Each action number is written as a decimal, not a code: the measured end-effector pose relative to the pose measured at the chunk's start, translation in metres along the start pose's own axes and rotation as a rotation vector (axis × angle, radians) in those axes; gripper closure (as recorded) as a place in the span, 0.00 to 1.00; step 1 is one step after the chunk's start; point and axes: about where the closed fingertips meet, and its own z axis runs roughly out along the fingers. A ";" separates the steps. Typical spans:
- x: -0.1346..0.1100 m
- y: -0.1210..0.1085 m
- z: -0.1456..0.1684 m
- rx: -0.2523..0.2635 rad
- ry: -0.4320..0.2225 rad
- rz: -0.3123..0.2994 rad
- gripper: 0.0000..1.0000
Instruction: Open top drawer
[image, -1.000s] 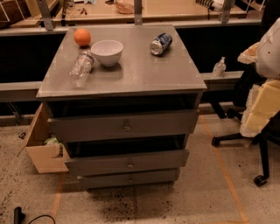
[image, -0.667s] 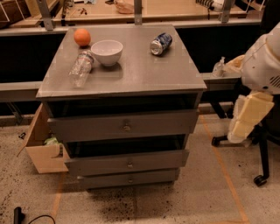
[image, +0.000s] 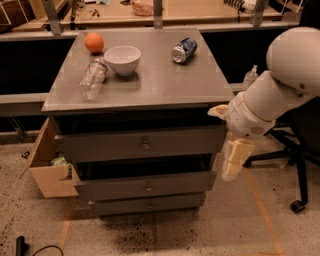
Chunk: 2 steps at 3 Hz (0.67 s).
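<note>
gripper (image: 231, 172): hangs just right of top drawer (image: 100, 145); released
knob (image: 145, 146): small, well left, easy to miss
can (image: 184, 50): may roll if jolted

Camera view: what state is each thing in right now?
Top drawer: barely out if at all, knob untouched.
Tool: right of cabinet, pointing down.
Bottle: lying down.
Can: lying down.
Bowl: upright.
Box: open.

Hand (image: 234, 162) right of top drawer (image: 110, 145)
</note>
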 end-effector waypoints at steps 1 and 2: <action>-0.001 -0.017 0.049 -0.031 -0.041 -0.082 0.00; -0.004 -0.031 0.082 -0.023 -0.076 -0.159 0.00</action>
